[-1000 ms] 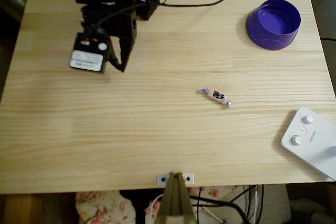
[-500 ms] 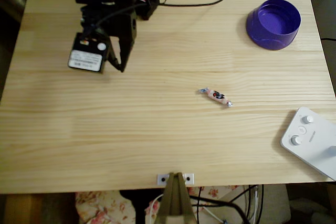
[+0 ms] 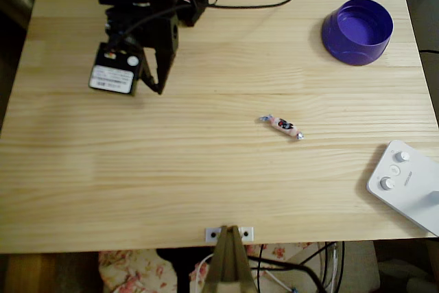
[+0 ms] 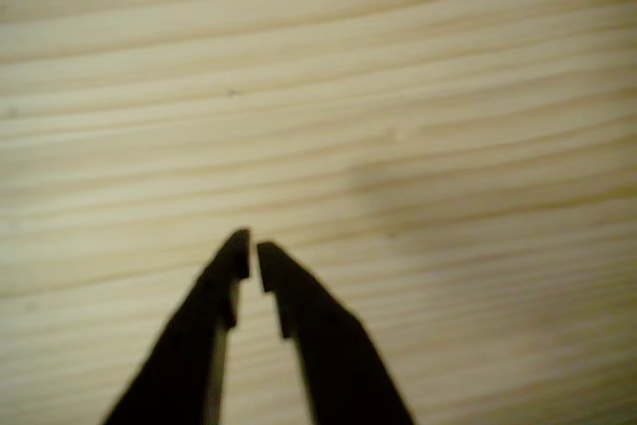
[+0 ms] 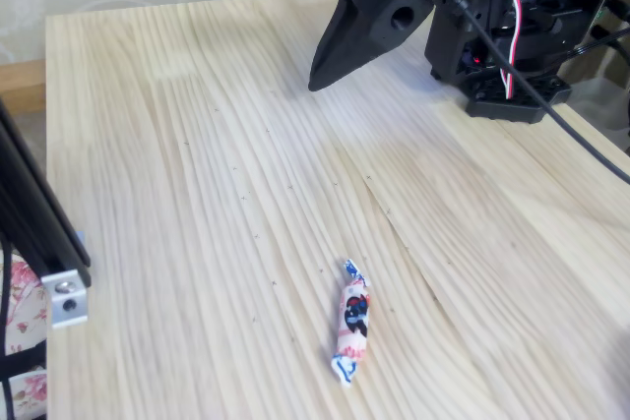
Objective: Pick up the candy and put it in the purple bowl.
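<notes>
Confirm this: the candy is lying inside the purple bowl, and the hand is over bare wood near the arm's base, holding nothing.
Not quite. The overhead view shows the candy lying on the bare table, well apart from the purple bowl, which has nothing in it. The rest holds: the hand is over bare wood near the arm's base, holding nothing.

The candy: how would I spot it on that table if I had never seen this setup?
Start from the pale wooden table and look near its middle in the overhead view, below and left of the purple bowl. There lies the candy, alone on bare wood. It is by far the smallest thing there: a pinkish-white wrapper with dark markings and twisted ends.
</notes>
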You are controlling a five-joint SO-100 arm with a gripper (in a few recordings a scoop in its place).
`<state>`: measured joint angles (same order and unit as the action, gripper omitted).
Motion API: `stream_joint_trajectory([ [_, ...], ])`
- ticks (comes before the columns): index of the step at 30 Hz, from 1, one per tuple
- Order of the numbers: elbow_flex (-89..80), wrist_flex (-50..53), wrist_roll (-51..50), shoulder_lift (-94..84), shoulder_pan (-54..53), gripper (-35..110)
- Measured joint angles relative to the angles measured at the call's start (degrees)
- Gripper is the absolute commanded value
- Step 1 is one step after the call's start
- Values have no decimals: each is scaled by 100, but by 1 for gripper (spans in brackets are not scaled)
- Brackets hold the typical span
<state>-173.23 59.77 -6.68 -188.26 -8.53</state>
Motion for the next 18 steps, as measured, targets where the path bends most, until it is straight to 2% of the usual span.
stream_joint_trajectory([
  [18,0,0,53,26,-35,-1],
])
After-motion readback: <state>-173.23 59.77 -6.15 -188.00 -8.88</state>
